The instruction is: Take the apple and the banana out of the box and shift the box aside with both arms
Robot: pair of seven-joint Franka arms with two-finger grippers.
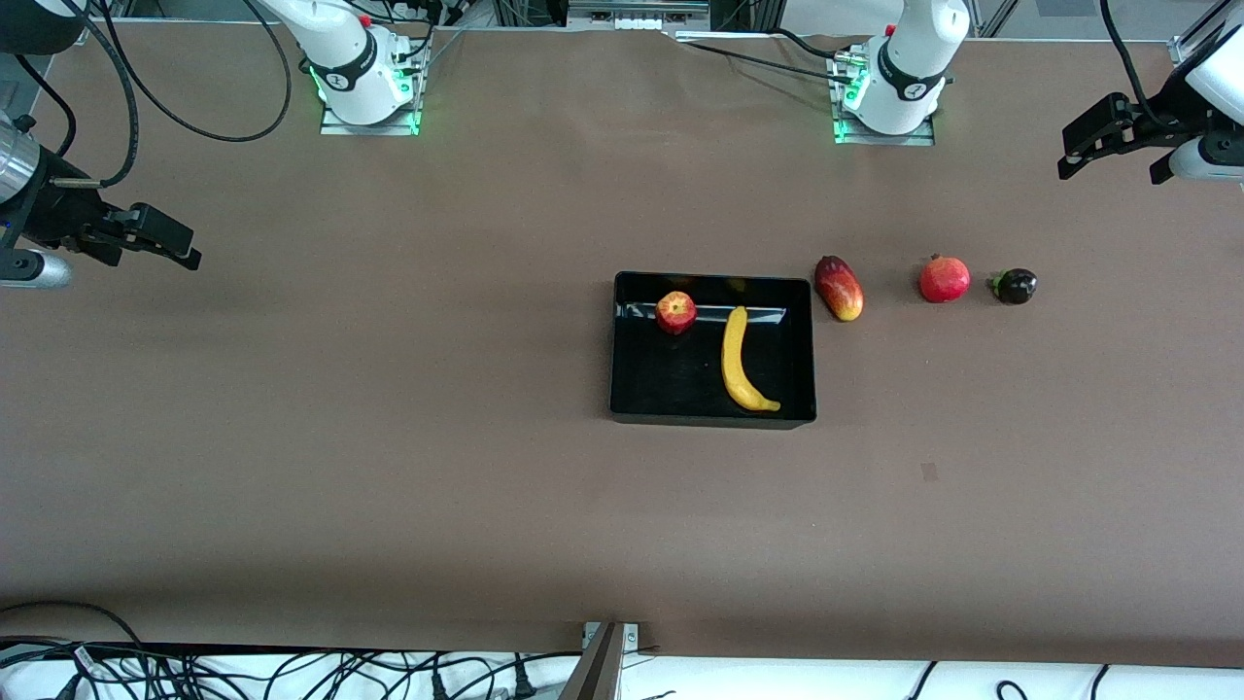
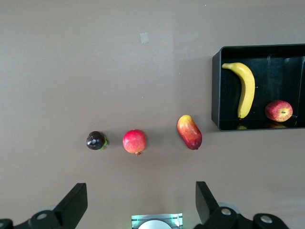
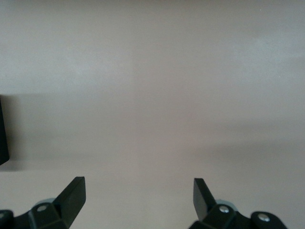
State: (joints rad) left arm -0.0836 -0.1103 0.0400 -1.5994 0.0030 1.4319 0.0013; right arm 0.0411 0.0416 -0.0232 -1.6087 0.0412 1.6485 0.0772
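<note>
The black box [image 1: 712,419] sits on the brown table, toward the left arm's end of its middle. Inside it lie a red apple [image 1: 675,312] and a long yellow banana [image 1: 741,362]. The left wrist view shows the same box [image 2: 215,90], banana [image 2: 246,88] and apple [image 2: 279,110]. My left gripper [image 1: 1108,160] hangs open and empty over the left arm's end of the table, with its jaws wide apart [image 2: 141,200]. My right gripper [image 1: 155,238] hangs open and empty over the right arm's end, above bare table [image 3: 139,195]. Only a corner of the box [image 3: 3,138] shows in its wrist view.
Beside the box, toward the left arm's end, a red-yellow mango [image 1: 839,288], a round red pomegranate [image 1: 945,279] and a small dark fruit [image 1: 1014,286] lie in a row. Both arm bases stand along the table's edge farthest from the front camera.
</note>
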